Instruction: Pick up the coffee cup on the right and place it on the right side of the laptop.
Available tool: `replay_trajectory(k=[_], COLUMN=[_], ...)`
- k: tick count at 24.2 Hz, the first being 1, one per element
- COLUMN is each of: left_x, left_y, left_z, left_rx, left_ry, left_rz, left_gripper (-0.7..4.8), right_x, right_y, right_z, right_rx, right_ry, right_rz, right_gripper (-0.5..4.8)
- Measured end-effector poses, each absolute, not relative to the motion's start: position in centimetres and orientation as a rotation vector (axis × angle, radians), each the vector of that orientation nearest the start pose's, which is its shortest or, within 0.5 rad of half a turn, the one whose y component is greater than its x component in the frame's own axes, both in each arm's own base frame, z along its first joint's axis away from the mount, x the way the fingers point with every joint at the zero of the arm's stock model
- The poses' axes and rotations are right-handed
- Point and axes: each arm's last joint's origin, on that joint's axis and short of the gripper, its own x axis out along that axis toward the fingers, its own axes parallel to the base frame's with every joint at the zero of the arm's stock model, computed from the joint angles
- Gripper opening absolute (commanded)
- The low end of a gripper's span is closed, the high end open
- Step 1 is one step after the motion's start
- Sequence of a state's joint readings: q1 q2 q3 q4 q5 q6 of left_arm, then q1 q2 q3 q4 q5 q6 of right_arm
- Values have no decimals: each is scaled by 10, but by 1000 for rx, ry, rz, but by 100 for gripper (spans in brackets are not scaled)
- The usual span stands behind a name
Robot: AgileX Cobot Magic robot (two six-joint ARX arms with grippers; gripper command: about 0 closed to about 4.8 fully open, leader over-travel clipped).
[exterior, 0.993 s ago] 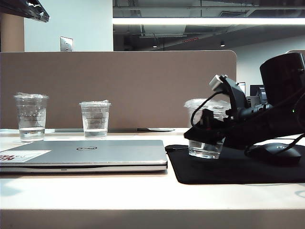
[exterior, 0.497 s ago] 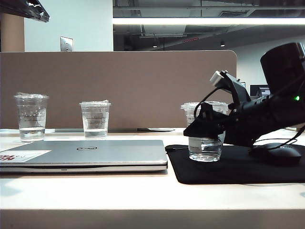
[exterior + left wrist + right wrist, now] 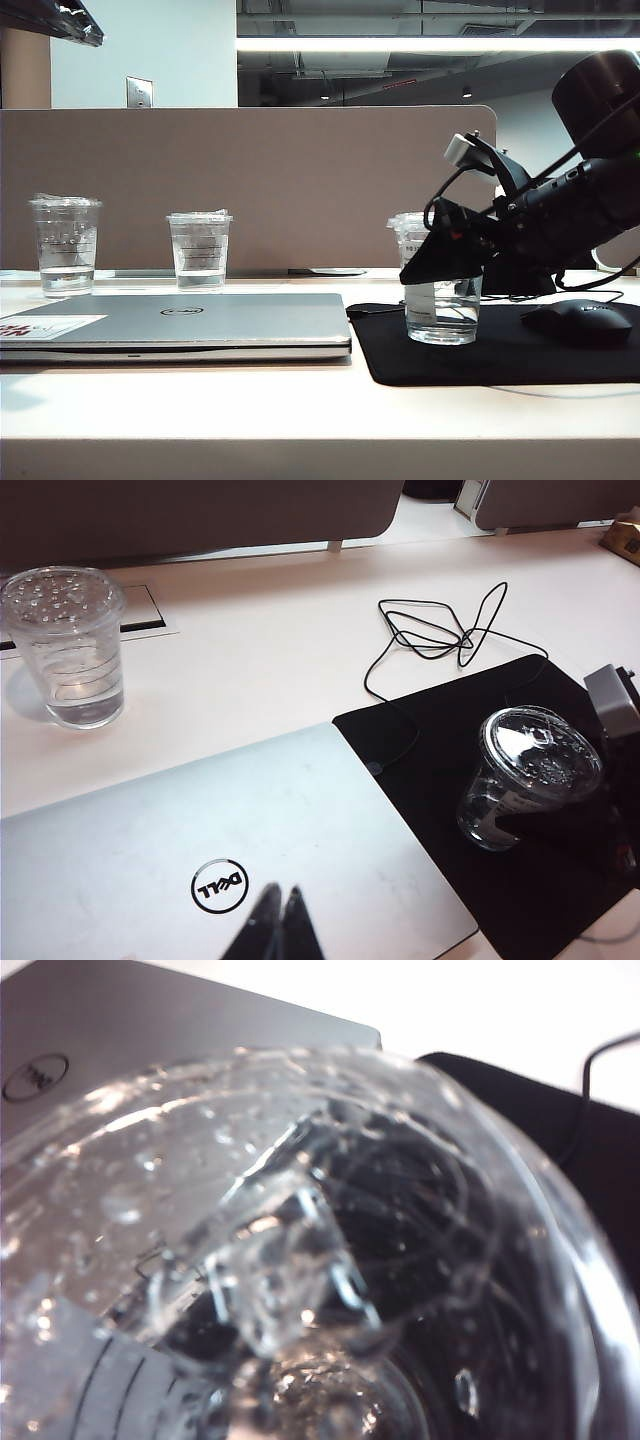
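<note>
The coffee cup (image 3: 445,315), clear with a lid and a white label strip, stands on the black mouse pad (image 3: 500,365) just right of the closed silver Dell laptop (image 3: 200,320). My right gripper (image 3: 440,265) tilts down over the cup's upper half, its jaws spread wide on either side. In the right wrist view the cup's lid (image 3: 300,1240) fills the picture and hides the fingers. My left gripper (image 3: 278,905) hangs shut over the laptop lid (image 3: 150,820) near the logo. From there the cup (image 3: 520,780) shows on the pad.
Two ridged clear cups (image 3: 66,245) (image 3: 200,250) stand behind the laptop by the brown partition (image 3: 250,180). A black mouse (image 3: 578,322) lies on the pad right of the coffee cup. A loose black cable (image 3: 440,630) curls on the white table behind the pad.
The right arm has risen and drawn back to the right. The cup has shifted slightly right and nearer, and now stands flat on the pad. The left arm has kept still.
</note>
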State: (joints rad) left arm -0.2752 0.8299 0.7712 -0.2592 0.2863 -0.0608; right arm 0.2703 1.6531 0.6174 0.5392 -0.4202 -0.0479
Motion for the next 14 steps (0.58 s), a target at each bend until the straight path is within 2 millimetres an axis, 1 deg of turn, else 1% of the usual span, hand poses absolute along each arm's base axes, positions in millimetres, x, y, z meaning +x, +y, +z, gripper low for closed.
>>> replay_trajectory(k=[2,10,14], left_x=[172,172,172], left_y=[-57,-57,-57], left_z=[314,314,314], left_rx=[-61,-61,-61], left_ry=[339,339,339], left_rz=[-547,-547,-547], left_gripper=[-5,-5,-5], right_x=[287,287,287], right_y=[92,90,86], right_z=[142,142,150], right_rx=[-52,-88,-125], right_ry=[471,462,419], right_rz=[699,702,702], right_gripper=[479,479,479])
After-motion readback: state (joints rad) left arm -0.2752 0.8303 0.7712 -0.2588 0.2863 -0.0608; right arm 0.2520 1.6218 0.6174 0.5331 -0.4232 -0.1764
